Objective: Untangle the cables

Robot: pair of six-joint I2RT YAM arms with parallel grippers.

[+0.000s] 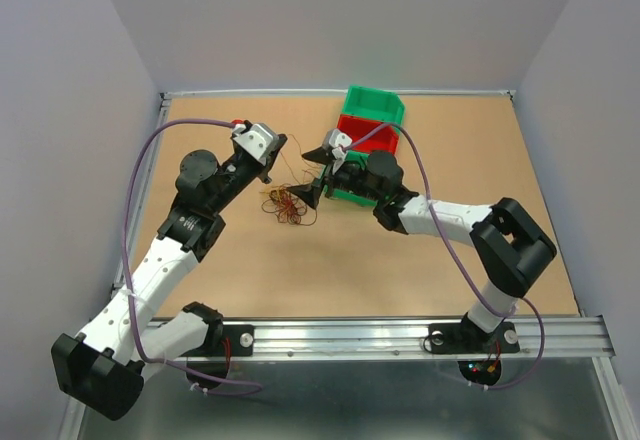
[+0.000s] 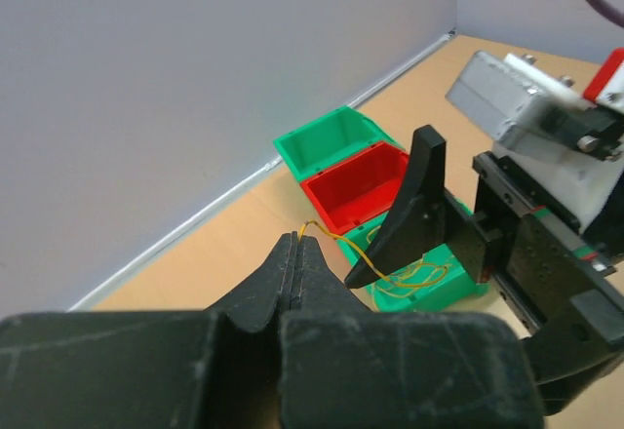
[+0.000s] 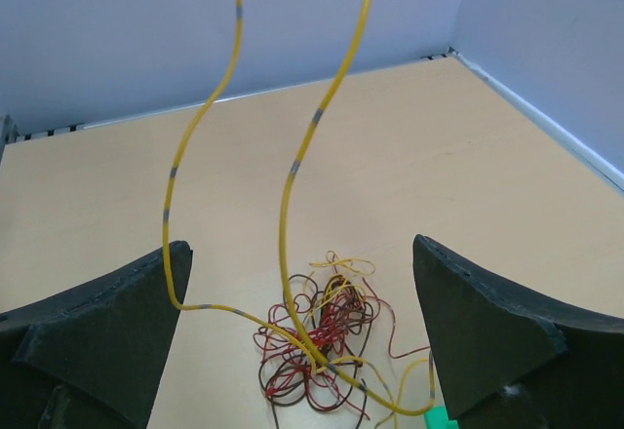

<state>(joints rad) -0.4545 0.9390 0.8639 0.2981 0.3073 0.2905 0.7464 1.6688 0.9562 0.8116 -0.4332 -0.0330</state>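
Brown tabletop (image 1: 250, 260), grey walls (image 1: 330, 20) on 3 sides.

- Item 1: cables (image 1: 288, 206), a red-brown, dark and yellow tangle lying on the table near its centre, just left of the bins.
- Item 2: yellow cable (image 3: 292, 175) with grey bands. 2 strands rise from the tangle, and a loop shows over the near green bin (image 2: 458, 291).
- Items 3–5: 3 bins in a row against one another, with the red bin (image 1: 365, 132) in the middle and the far green bin (image 1: 375, 105) behind it.
- Left gripper (image 2: 298, 253): fingers pressed together, pinching the yellow cable. The arm is bent and reaches in from the near left.
- Right gripper (image 3: 299, 253): fingers spread wide, gripping nothing, well above the table and facing the tangle. The arm stretches leftward in front of the bins.
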